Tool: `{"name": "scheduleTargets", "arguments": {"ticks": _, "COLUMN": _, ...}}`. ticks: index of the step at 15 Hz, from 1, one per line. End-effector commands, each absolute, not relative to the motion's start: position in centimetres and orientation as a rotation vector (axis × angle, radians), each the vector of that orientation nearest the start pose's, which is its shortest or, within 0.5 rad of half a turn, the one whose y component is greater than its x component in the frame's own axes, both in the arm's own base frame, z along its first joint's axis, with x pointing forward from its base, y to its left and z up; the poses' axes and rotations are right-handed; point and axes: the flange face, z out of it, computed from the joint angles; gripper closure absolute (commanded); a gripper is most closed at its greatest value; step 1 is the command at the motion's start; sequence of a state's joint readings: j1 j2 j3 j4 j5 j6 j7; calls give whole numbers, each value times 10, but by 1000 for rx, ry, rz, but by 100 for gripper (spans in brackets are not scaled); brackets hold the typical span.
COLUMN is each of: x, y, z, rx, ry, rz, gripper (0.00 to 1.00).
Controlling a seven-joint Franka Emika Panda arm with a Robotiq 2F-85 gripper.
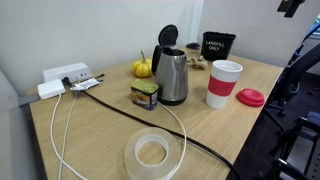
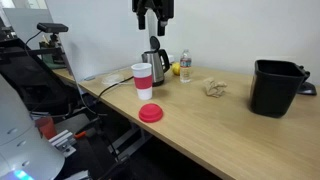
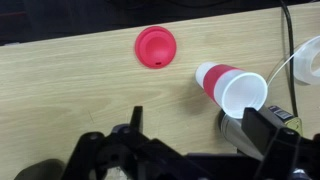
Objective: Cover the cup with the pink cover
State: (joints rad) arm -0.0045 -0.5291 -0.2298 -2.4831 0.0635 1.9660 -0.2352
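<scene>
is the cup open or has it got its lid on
Open. The cup stands upright with its white mouth bare, and the pink lid lies flat beside it, not touching.

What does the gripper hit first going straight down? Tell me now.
Probably bare wooden table beside the cup, judging by the wrist view. In an exterior view the open gripper hangs over the steel kettle, so depth is unclear.

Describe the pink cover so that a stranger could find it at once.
On the wooden table, find the steel kettle; beside it stands the white cup with a red-pink band. The pink cover lies flat just past the cup, near the table edge. It is small, round and solid pink, unlike the clear tape roll.
</scene>
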Motion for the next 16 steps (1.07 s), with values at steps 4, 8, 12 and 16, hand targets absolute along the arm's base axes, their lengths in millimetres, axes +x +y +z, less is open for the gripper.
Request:
{"name": "scheduleTargets", "arguments": {"ticks": 4, "x": 378, "y": -89, "z": 470, "rx": -2962, "ry": -39, "rz": -11, "gripper": 0}}
{"name": "scheduleTargets", "arguments": {"ticks": 8, "x": 378, "y": -89, "z": 470, "rx": -2982, "ry": -47, "rz": -7, "gripper": 0}}
{"name": "scheduleTargets", "arguments": {"ticks": 12, "x": 375, "y": -87, "z": 469, "rx": -2948, "ry": -54, "rz": 64, "gripper": 0}}
{"name": "scheduleTargets", "arguments": {"ticks": 16, "x": 369, "y": -84, "z": 467, "rx": -2948, "ry": -36, "rz": 100, "gripper": 0}}
